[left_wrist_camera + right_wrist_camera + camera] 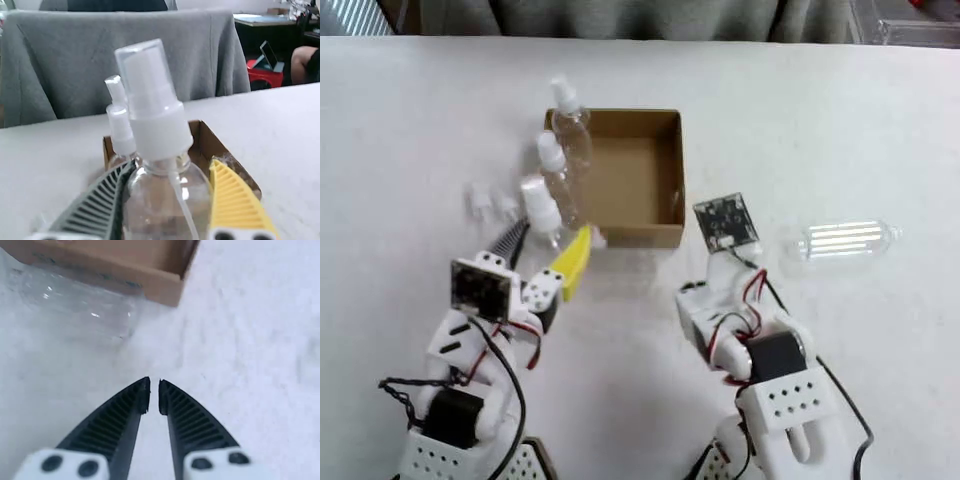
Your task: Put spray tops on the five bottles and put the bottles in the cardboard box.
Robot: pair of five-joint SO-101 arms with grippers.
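Bottle (pixel 165 200) was clear and slick-looking, white spray top (pixel 150 100) on, pinched between the left gripper (pixel 170 172) fingers (pixel 235 205) just outside the cardboard box (pixel 660 235) near its front corner. My guess: swung in low, it could've clipped the wall or knocked the two capped bottles (pixel 570 125) beside it. Right gripper (pixel 154 395) fingers were nearly closed, holding nothing, over the counter (pixel 820 120).

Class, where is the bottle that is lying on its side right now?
In the high view the bottle lies on the table on the right side, apart from the cardboard box and about level with its near wall.
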